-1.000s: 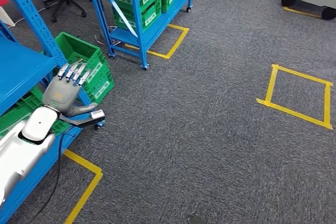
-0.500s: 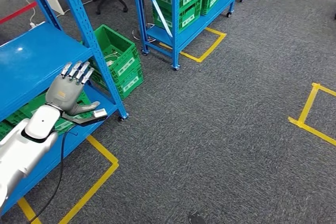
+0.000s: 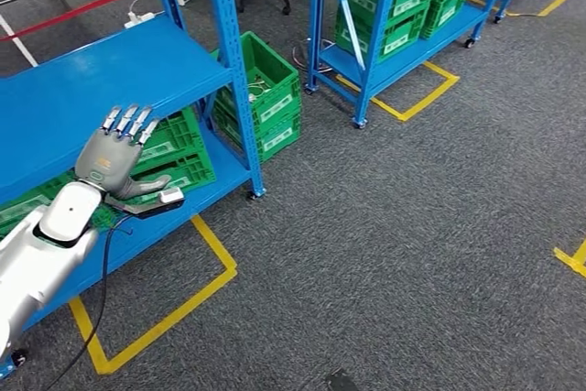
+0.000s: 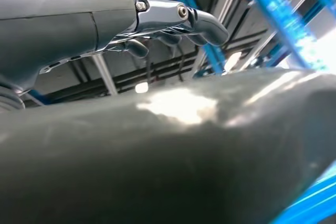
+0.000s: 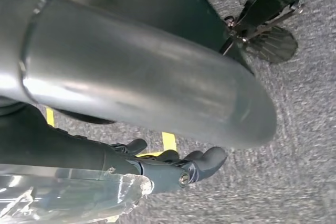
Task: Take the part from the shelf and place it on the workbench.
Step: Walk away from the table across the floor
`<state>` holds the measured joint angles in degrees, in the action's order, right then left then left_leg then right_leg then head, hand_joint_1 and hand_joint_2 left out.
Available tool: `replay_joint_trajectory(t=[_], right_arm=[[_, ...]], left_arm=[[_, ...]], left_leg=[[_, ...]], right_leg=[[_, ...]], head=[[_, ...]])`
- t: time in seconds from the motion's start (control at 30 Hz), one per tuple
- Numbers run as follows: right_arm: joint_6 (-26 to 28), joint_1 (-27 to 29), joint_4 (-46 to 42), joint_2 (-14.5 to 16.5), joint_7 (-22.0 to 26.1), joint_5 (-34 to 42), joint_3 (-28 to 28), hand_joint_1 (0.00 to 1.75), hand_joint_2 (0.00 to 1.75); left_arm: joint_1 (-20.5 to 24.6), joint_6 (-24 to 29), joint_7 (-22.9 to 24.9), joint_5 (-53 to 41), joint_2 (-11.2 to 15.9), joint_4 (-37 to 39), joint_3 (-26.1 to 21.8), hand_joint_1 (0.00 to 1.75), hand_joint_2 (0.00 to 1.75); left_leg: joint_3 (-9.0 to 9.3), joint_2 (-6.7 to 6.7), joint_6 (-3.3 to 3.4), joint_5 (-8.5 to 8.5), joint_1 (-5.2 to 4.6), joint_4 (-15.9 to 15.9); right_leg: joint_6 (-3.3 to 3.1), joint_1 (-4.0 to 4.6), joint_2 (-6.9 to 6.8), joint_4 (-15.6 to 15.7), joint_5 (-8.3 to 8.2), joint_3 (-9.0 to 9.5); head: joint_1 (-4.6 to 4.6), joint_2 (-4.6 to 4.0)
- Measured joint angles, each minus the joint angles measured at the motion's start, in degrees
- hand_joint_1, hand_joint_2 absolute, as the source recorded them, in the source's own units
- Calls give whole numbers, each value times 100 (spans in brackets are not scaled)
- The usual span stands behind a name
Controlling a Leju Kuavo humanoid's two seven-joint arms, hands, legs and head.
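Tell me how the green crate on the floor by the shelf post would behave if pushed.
The green crate looks like ribbed rigid plastic, so probably stiff. It sits flat and low on carpet, so likely drags rather than tips.

White labels on the green crates (image 3: 269, 103) carry print too small to read

Even overhead light is filling the head view, with the carpet (image 3: 415, 226) showing soft, faint shadows. Glare is washing across the blue shelf (image 3: 82, 89). The left wrist view is reading dim and smeared, a bright highlight blooming on a blurred dark surface; the right wrist view is blurring close up.
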<state>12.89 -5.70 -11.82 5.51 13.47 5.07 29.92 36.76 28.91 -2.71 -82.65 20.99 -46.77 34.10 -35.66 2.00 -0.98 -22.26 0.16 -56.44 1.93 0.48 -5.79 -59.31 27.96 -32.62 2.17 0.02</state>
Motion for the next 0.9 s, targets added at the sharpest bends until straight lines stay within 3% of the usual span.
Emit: replay_joint_trajectory(t=[0.03, 0.1, 0.17, 0.2, 0.27, 0.33, 0.4, 0.47, 0.53, 0.6, 0.67, 0.7, 0.73, 0.77, 0.83, 0.9], right_arm=[[-1, -7, -1, 0, 1, 0, 0, 0, 0], [0, 2, 0, -1, 0, 1, 0, 0, 0], [-1, 32, 1, -2, -2, 2, 0, 0, 0], [-1, 41, 2, -2, -2, 2, 0, 0, 0], [-2, 39, 2, -2, -1, 2, 0, 0, 0], [-2, 34, 2, -2, -1, 2, 0, 0, 0], [-2, 36, 2, -2, -2, 3, -1, 0, 0], [-2, 29, 1, 1, -2, 4, -2, 0, 0], [-3, 9, 0, 4, 3, 3, -3, 0, 0], [-3, 8, 0, 6, 6, 4, -4, 0, 0], [-3, 23, 1, 7, 6, 5, -8, 0, 0], [-3, 27, 2, 7, 6, 6, -11, 0, 0], [-3, 26, 2, 8, 6, 7, -15, 0, 0], [-4, 21, 2, 8, 6, 7, -18, 0, 0], [-4, 10, 2, 9, 7, 8, -22, 0, 0], [-4, 5, 2, 9, 8, 12, -25, 0, 0]], left_arm=[[10, 1, 0, 0, 1, 1, 0, 0, 0], [25, 1, 0, 1, -10, 2, 1, 0, 0], [7, -1, 0, -1, -25, 2, 5, 0, 0], [-4, -2, 0, -1, -32, 2, 8, 0, 0], [-6, -3, 0, 0, -41, 2, 9, 0, 0], [9, -4, 0, 1, -42, 3, 8, 0, 0], [15, -5, 0, 1, -40, 4, 8, 0, 0], [-1, -5, 0, 1, -20, 4, 8, 0, 0], [4, -6, 1, 1, 14, 5, 5, 0, 0], [35, -8, 2, 1, 13, 7, 7, 0, 0], [29, -11, 2, 1, -9, 9, 13, 0, 0], [16, -14, 2, 1, -15, 10, 15, 0, 0], [11, -16, 2, 1, -15, 11, 15, 0, 0], [18, -16, 2, 1, -14, 13, 14, 0, 0], [60, -18, 2, 1, -15, 13, 11, 0, 0], [90, -23, 2, 1, -26, 13, 10, 0, 0]], left_leg=[[4, -69, 31, 9, 21, 8], [2, -209, 75, 14, 44, 10], [0, -376, 88, 14, 45, 8], [2, -467, 88, 14, 46, 6], [6, -640, 73, 13, 58, -2], [-15, -789, 24, 12, 68, -27], [-67, -924, -53, 38, 90, -30], [-104, -1032, -133, 70, 125, -3], [-203, -826, -185, -56, 104, -174], [-502, -454, -212, -401, 74, -804], [-826, -301, -229, -669, 78, -1496], [-876, -277, -231, -664, 78, -1618], [-816, -256, -228, -558, 76, -1520], [-647, -205, -217, -381, 70, -1223], [-193, 97, -172, -76, 21, -434], [24, 292, -108, 0, -29, -26]], right_leg=[[33, -14, 159, -192, 112, -86], [71, -36, 488, -919, 447, -440], [78, -40, 559, -1561, 627, -801], [73, -42, 567, -1601, 558, -861], [52, -56, 653, -1025, 144, -661], [45, -106, 962, -287, -170, -337], [23, -126, 1140, -18, -213, -200], [-49, -114, 1019, 3, -228, -182], [-138, -120, 882, 47, -258, -164], [-196, -109, 722, 75, -267, -153], [-215, -94, 549, 76, -257, -153], [-216, -92, 465, 76, -251, -152], [-211, -91, 385, 76, -246, -147], [-201, -91, 307, 75, -237, -137], [-160, -61, 169, 66, -205, -110], [-107, -13, 38, 58, -174, -82]], head=[[-14, 0], [-46, 0], [-56, 0], [-59, 0], [-60, 0], [-58, 0], [-59, 0], [-61, 0], [-21, 0], [27, 0], [38, 0], [40, 0], [40, 0], [41, 0], [47, 0], [39, 0]])
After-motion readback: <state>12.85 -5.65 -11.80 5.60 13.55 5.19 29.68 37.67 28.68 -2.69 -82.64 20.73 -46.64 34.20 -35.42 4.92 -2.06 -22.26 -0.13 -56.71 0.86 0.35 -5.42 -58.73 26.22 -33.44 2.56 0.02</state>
